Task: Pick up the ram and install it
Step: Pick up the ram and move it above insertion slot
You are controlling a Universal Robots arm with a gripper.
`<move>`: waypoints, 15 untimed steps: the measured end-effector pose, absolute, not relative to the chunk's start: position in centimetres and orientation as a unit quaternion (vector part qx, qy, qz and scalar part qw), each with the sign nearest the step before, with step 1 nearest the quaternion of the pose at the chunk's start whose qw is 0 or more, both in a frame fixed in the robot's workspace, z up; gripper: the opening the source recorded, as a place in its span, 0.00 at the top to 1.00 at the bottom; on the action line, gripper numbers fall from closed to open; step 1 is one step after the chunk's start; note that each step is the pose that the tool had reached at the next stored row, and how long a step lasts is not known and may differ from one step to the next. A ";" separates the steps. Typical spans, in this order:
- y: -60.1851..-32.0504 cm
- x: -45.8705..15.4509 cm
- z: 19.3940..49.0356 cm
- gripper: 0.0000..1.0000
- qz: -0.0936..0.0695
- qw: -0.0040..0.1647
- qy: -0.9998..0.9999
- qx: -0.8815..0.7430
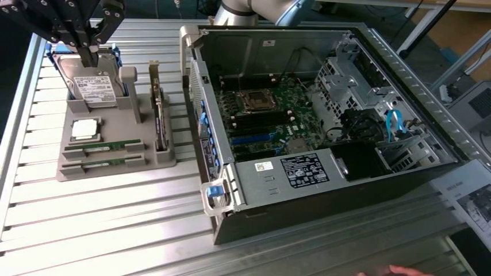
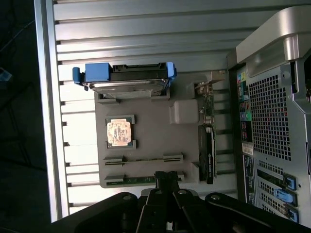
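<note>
On the slatted table (image 1: 115,218), the end effector (image 1: 91,56) hangs, apparently closed, above the ram (image 1: 102,164).

1. Two long, thin green sticks stand on edge in slots of the grey holder (image 1: 157,163), parallel and just beside each other, each held by grey brackets at both ends
2. The inner ram stick (image 1: 102,148) sits near the square silver processor chip (image 1: 85,129)
3. The outer ram stick (image 1: 100,164) runs along the holder's outer edge, its green top edge showing
</note>
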State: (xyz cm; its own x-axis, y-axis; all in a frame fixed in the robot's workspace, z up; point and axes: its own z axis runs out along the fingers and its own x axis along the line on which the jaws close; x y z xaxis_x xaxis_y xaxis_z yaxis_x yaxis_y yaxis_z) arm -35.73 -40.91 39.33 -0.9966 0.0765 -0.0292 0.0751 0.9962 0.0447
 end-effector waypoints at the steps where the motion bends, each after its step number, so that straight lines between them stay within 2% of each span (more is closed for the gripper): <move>1: -40.9 -35.7 39.3 0.90 0.022 0.015 0.999 0.037; 15: -40.9 -35.7 39.3 0.90 0.023 0.014 0.999 -0.022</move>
